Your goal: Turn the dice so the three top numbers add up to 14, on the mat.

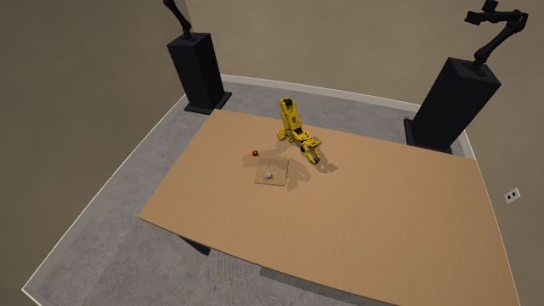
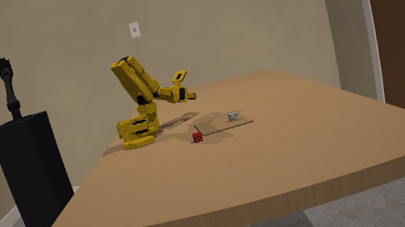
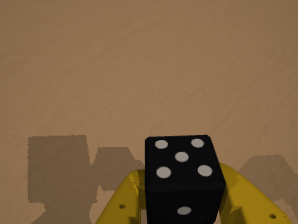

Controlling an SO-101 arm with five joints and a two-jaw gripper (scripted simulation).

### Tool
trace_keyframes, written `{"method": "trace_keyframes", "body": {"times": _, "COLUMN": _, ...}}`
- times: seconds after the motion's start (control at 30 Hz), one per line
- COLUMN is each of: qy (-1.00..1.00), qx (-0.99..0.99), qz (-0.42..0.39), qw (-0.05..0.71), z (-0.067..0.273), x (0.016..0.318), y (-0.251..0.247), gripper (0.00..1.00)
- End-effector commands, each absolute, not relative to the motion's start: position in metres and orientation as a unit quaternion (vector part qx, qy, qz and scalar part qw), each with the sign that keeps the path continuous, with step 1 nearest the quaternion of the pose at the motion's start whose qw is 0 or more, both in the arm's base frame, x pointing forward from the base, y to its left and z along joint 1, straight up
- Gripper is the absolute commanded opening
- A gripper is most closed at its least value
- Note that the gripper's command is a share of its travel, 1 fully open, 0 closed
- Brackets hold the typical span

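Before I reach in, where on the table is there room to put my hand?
The wide stretch right of the mat in the top view, out to the table's far right edge, looks roomiest. It's crowded around the mat: the white die sits on it, the red die beside it.

The robot arm is of strong yellow colour, and between its yellow parts there are black pieces at the joints. Its base is yellow too, low and blocky. The long links have straight edges. The gripper has yellow fingers, which become narrower toward the end, and each one carries a small dark round hole. Above the gripper there is a yellow frame with a dark opening.
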State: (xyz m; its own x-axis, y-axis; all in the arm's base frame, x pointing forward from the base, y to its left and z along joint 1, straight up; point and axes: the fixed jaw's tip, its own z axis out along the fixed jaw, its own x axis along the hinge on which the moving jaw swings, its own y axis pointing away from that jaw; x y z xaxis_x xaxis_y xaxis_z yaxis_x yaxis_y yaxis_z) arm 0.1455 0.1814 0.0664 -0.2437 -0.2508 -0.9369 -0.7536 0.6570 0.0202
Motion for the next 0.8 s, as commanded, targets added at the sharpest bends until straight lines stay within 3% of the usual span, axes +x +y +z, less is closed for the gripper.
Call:
{"method": "trace_keyframes", "body": {"times": 0.0, "qy": 0.740, "qx": -0.339, "qz": 0.248, "qw": 0.524, "z": 0.0702, "x": 0.1446, "y": 0.1840, "gripper": 0.00}}
{"method": "trace_keyframes", "body": {"times": 0.77, "qy": 0.746, "qx": -0.350, "qz": 0.238, "qw": 0.514, "z": 0.0627, "x": 0.1433, "y": 0.1825, "gripper": 0.00}}
